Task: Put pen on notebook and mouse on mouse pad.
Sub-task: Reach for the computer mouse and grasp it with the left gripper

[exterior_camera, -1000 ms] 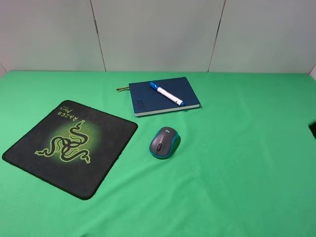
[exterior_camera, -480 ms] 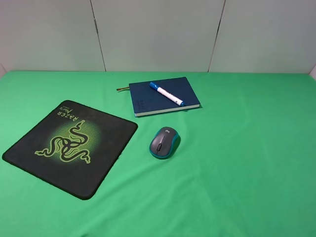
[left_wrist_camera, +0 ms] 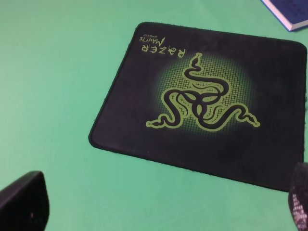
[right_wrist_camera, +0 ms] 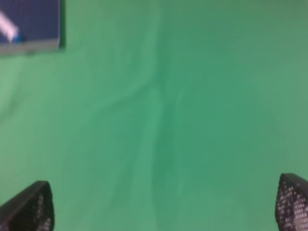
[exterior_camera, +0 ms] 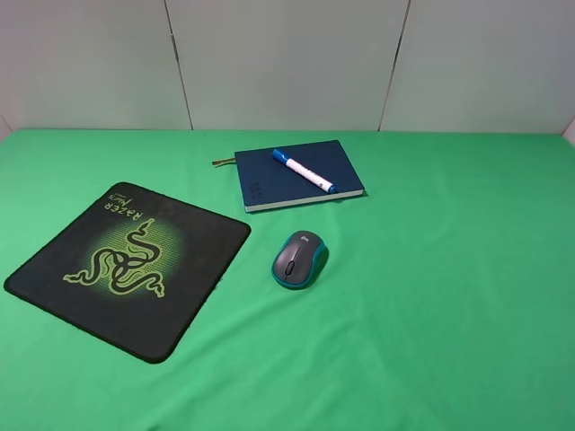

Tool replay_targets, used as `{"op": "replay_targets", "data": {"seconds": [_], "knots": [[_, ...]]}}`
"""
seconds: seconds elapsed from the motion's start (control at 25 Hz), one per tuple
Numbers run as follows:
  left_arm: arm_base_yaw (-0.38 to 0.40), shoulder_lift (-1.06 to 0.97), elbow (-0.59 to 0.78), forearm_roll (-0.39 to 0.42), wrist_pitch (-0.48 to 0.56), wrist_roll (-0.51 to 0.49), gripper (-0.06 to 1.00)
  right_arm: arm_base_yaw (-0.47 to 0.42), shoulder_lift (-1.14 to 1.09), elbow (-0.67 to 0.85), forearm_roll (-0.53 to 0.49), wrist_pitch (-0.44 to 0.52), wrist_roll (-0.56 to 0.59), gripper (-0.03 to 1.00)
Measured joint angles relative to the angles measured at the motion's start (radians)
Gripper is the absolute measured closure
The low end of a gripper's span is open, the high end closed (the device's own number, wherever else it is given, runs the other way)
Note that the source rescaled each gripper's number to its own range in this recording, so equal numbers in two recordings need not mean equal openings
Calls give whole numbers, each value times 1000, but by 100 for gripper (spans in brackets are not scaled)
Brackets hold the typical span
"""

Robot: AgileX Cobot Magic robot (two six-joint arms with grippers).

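The pen (exterior_camera: 304,171) with blue cap and white barrel lies diagonally on the navy notebook (exterior_camera: 299,174) at the back middle; a corner of both shows in the right wrist view, notebook (right_wrist_camera: 33,24) and pen (right_wrist_camera: 8,26). The teal-sided mouse (exterior_camera: 299,258) sits on the green cloth, right of the black mouse pad (exterior_camera: 128,266), apart from it. The mouse pad (left_wrist_camera: 207,96) takes up the middle and right of the left wrist view. Neither arm appears in the high view. My left gripper (left_wrist_camera: 163,202) is open high up, short of the pad. My right gripper (right_wrist_camera: 163,207) is open over bare cloth.
A green cloth (exterior_camera: 431,296) covers the whole table, with grey wall panels (exterior_camera: 287,63) behind. A thin brownish ribbon (exterior_camera: 222,162) sticks out of the notebook's left end.
A dark shape at the right edge of the high view one second ago has gone out of view. The objects have not moved.
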State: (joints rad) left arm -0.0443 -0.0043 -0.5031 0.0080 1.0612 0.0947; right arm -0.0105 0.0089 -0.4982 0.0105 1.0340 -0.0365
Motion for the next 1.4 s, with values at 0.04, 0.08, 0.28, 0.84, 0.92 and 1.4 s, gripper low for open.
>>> {"op": "replay_targets", "data": {"seconds": [0.04,0.08,0.28,0.84,0.92,1.4], "knots": [[0,0,0,0,0,0,-6,-4,-9,0,-1,0,8,-3],[0,0,0,0,0,0,-6,-7,-11,0,-1,-3,18,-3],[0,0,0,0,0,0,-6,-9,-12,1,-11,-14,42,-3],[0,0,0,0,0,0,-6,-11,-12,1,-28,-16,78,-3],[0,0,0,0,0,0,-6,-11,-12,1,-29,-16,78,-3],[0,0,0,0,0,0,-6,-11,-12,1,-28,-16,78,-3]]}}
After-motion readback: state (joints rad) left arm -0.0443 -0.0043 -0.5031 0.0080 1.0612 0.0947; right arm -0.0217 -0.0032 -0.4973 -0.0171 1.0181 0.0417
